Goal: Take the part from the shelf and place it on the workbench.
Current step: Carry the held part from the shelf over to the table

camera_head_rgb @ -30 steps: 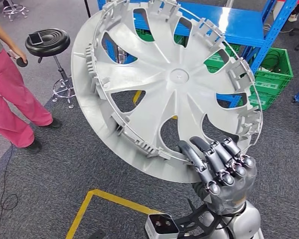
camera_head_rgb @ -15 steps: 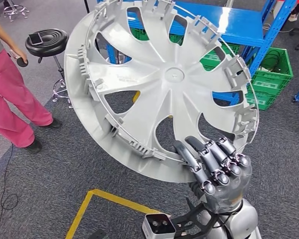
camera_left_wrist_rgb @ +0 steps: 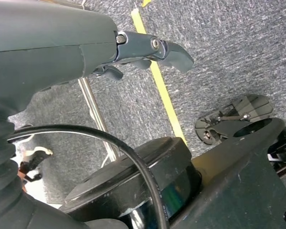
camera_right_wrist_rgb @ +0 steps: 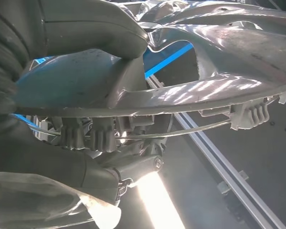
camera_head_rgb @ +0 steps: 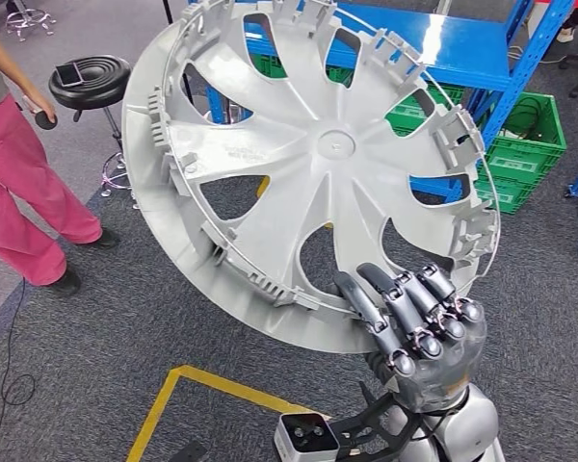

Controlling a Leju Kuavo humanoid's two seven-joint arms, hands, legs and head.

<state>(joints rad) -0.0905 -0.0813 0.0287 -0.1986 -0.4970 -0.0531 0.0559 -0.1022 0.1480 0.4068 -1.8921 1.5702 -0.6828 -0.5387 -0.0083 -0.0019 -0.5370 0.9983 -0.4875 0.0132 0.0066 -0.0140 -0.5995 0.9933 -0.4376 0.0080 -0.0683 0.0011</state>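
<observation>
Part: a large silver wheel cover (camera_head_rgb: 308, 164), ribbed inner side facing me, held up tilted in the air over the grey carpet, its high edge far and left, its low edge near and right
My right robot hand (camera_head_rgb: 417, 327): gripped the wheel cover at its near right rim, dark fingers (camera_head_rgb: 399, 313) curled over the inner side of the rim; in the right wrist view the thick thumb (camera_right_wrist_rgb: 98, 28) pressed on the opposite face, so the rim sat clamped between
My left robot hand (camera_left_wrist_rgb: 148, 47): held nothing; it hung low over the carpet in the left wrist view, fingers stretched out, only slightly bent
Shelf: a blue shelf (camera_head_rgb: 446, 48) stood far, behind the wheel cover, showing through its cut-outs
Crates: green crates (camera_head_rgb: 526, 144) sat on the floor under and to the right of the shelf
Stool: a black round stool (camera_head_rgb: 93, 82) stood far left, a dark phone-like item lying on its seat
Person: a person in pink trousers (camera_head_rgb: 24, 192) stood at the left edge, beside the stool
Floor mark: yellow tape (camera_head_rgb: 198, 385) ran across the carpet near me, below the wheel cover
</observation>
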